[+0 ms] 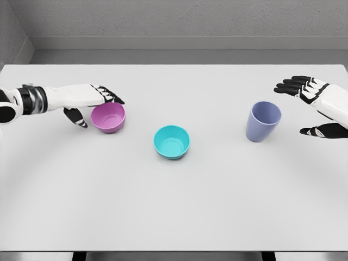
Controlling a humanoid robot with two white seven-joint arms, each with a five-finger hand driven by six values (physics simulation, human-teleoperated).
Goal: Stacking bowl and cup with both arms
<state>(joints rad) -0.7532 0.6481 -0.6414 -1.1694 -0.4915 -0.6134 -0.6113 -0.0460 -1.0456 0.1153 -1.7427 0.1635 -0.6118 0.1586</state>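
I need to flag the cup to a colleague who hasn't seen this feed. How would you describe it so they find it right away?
Look at the white table and go to its right side, just inside the open right hand. The cup stands there upright, apart from that hand. It is periwinkle blue and taller and narrower than the pink bowl and teal bowl to its left.

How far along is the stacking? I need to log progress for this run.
Nothing is stacked yet: the purple bowl, teal bowl and blue cup each stand apart and upright on the table. In hand: the left hand is at the purple bowl's rim, fingers over it; the right hand is open beside the cup, not touching. Lifting and all stacking remain.
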